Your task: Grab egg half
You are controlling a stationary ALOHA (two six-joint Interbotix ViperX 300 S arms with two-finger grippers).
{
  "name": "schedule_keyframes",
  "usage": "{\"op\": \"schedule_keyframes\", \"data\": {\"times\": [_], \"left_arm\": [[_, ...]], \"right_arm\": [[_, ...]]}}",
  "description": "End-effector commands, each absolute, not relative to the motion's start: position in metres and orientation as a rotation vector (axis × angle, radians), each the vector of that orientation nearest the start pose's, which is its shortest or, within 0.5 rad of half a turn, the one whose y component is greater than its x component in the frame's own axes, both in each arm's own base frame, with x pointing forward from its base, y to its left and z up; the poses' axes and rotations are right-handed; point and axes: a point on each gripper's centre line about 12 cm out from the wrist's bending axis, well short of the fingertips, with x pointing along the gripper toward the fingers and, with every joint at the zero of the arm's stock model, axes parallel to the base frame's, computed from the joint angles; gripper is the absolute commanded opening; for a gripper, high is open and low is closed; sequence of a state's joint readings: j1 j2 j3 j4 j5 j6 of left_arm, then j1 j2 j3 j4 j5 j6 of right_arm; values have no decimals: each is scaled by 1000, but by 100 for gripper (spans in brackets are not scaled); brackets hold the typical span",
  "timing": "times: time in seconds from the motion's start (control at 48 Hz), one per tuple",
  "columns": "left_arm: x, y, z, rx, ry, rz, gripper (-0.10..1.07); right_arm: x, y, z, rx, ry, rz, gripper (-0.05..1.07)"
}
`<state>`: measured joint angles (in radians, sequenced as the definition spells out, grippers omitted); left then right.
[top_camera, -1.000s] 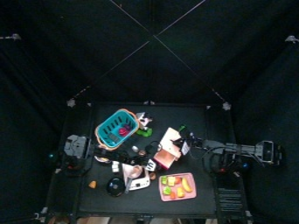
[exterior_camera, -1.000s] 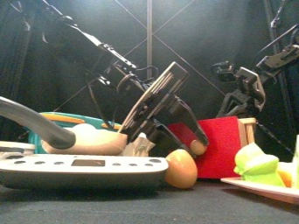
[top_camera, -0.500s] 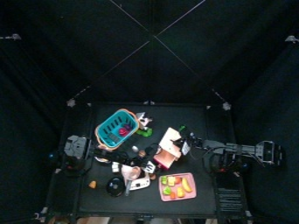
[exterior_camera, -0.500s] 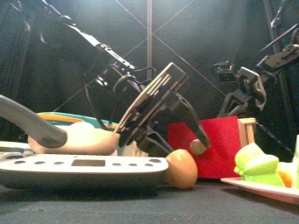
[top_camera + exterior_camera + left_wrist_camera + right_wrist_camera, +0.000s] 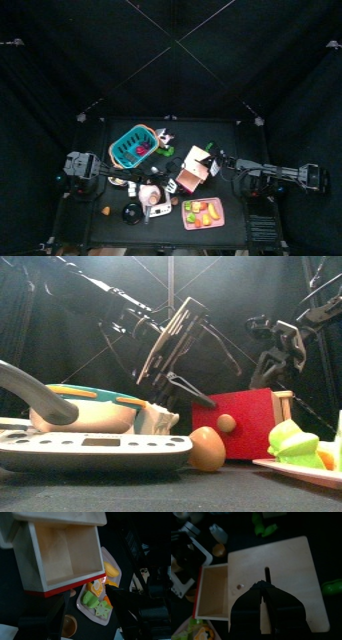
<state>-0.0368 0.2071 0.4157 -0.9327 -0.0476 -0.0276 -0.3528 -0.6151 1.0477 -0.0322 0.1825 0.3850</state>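
The left gripper (image 5: 90, 604) hangs with its fingers spread wide. The egg half (image 5: 205, 449) stands near the table's front edge, between the scale (image 5: 94, 450) and the red box (image 5: 241, 423), long axis upright and narrow end up. It looks light, hard and smooth, likely to slip or roll, so pinch its widest girth. The right gripper (image 5: 264, 588) is over the box; I cannot tell its grip.
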Motion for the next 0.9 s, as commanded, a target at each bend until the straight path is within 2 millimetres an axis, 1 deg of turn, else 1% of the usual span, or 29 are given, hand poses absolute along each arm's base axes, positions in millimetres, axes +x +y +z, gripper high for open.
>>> {"op": "schedule_keyframes", "data": {"times": [0.0, 0.083, 0.146, 0.208, 0.312, 0.417, 0.562, 0.646, 0.771, 0.875], "left_arm": [[461, 2, 207, -838, 447, 250, 93], [459, 10, 215, -778, 417, 246, 93], [456, 15, 219, -735, 399, 246, 93], [453, 16, 221, -712, 385, 244, 93], [447, 17, 218, -701, 385, 252, 93], [441, 15, 215, -694, 391, 254, 93], [430, 20, 223, -680, 320, 278, 93], [421, 25, 227, -661, 264, 299, 93], [403, 33, 225, -634, 217, 334, 93], [387, 35, 224, -622, 199, 349, 93]], "right_arm": [[235, -84, 238, 443, 461, -431, 45], [240, -77, 245, 447, 453, -398, 45], [244, -69, 245, 448, 465, -369, 45], [247, -63, 243, 443, 490, -346, 45], [249, -59, 237, 452, 523, -336, 45], [255, -53, 232, 489, 541, -321, 45], [268, -46, 226, 494, 579, -293, 45], [276, -42, 223, 493, 604, -282, 45], [288, -36, 225, 500, 631, -264, 46], [297, -33, 223, 507, 671, -257, 46]]}}
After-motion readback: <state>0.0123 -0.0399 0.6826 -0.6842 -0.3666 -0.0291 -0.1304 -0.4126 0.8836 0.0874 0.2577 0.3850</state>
